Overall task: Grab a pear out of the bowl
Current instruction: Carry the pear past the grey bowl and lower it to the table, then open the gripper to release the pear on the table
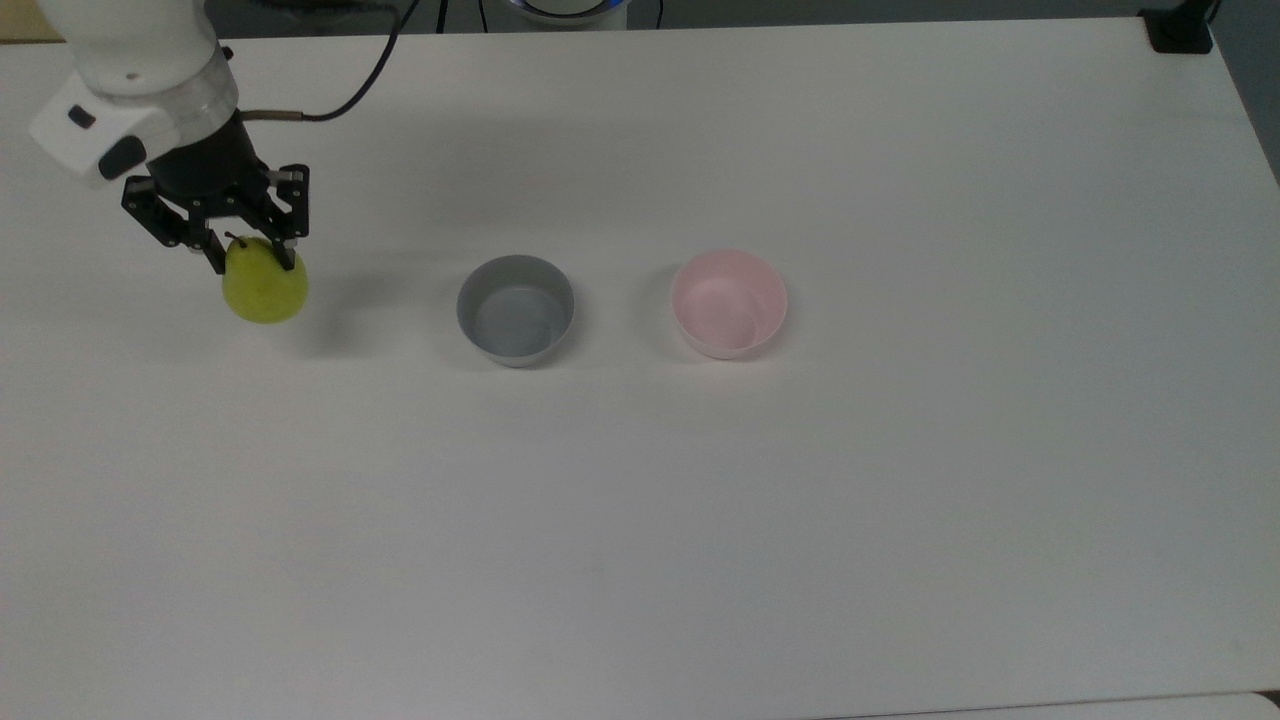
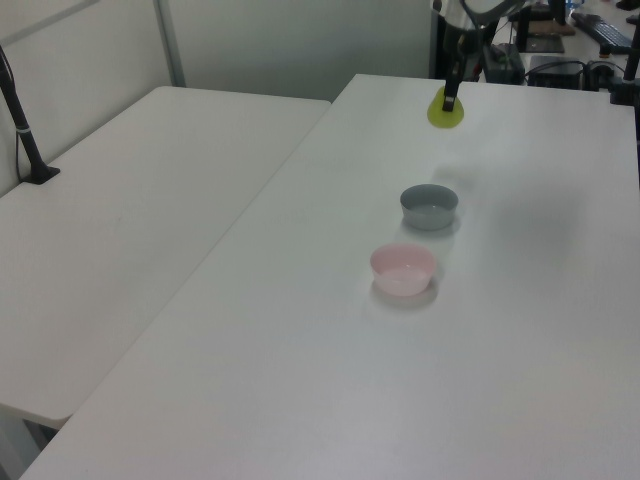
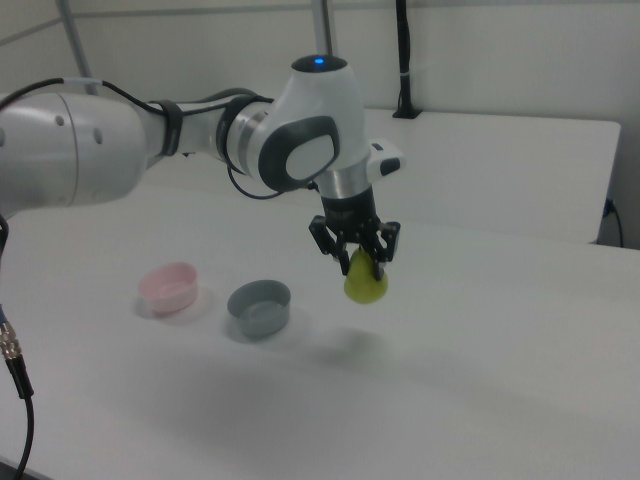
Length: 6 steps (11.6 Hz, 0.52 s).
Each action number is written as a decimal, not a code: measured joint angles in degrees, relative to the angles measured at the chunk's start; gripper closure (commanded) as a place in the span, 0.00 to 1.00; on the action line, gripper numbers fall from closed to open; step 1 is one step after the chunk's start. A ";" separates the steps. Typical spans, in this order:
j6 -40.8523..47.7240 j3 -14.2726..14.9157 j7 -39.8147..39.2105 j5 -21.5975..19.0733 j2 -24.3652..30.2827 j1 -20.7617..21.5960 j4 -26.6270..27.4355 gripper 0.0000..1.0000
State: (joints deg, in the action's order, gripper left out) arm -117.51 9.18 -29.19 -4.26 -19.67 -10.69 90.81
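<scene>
Now the jaws grip the pear point(image 1: 265, 292) by its narrow top, holding it above the desk point(image 1: 700, 520) at the top view's left. It hangs well apart from the pink bowl point(image 1: 729, 303), with the grey bowl point(image 1: 515, 309) between them.

The worktop point(image 1: 800, 520) is looking smooth and matt white. The bowl point(image 1: 730, 303) and the grey bowl point(image 1: 516, 309) are showing as smooth plastic, and the arm's shell point(image 3: 300, 140) is gleaming, glossy white.
</scene>
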 measured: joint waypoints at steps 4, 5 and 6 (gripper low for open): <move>-3.38 0.01 -0.32 0.02 -4.66 -1.25 0.11 1.00; -3.49 0.01 -0.33 0.02 -5.60 -1.23 0.11 1.00; -3.50 0.00 -0.33 0.02 -6.26 -1.20 0.11 1.00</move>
State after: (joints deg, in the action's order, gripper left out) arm -121.02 9.18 -29.52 -4.24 -25.92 -11.89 90.92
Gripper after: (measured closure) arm 0.449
